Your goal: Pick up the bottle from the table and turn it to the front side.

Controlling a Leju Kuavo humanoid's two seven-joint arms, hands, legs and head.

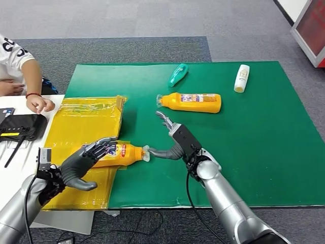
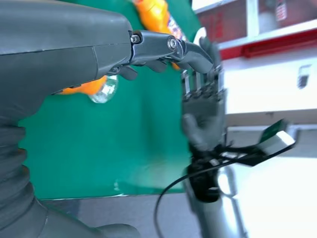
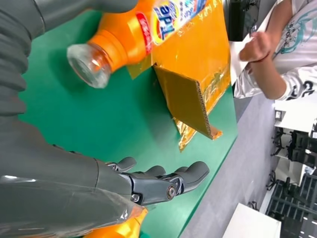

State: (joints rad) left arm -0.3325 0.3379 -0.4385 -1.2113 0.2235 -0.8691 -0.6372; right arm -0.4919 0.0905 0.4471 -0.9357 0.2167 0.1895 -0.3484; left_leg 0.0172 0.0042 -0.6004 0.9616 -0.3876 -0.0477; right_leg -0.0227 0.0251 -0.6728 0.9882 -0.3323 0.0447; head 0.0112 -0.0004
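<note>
An orange bottle [image 1: 122,153] lies on its side on yellow cardboard [image 1: 82,124], its clear cap [image 1: 145,153] jutting over the green mat [image 1: 249,142]. My left hand [image 1: 81,163] lies over the bottle's base end, fingers across the top and thumb spread well below it. The left wrist view shows those fingers [image 2: 164,47] stretched above the orange body [image 2: 84,88]. My right hand [image 1: 177,138] hovers right of the cap, fingers apart, thumb reaching to the cap. In the right wrist view the bottle [image 3: 127,34] lies beyond the spread fingers [image 3: 157,183].
A second orange bottle [image 1: 191,102], a teal bottle [image 1: 178,74] and a white bottle [image 1: 241,78] lie farther back on the mat. At the far left a person's hand [image 1: 38,103] rests on a white table beside a black device [image 1: 21,127].
</note>
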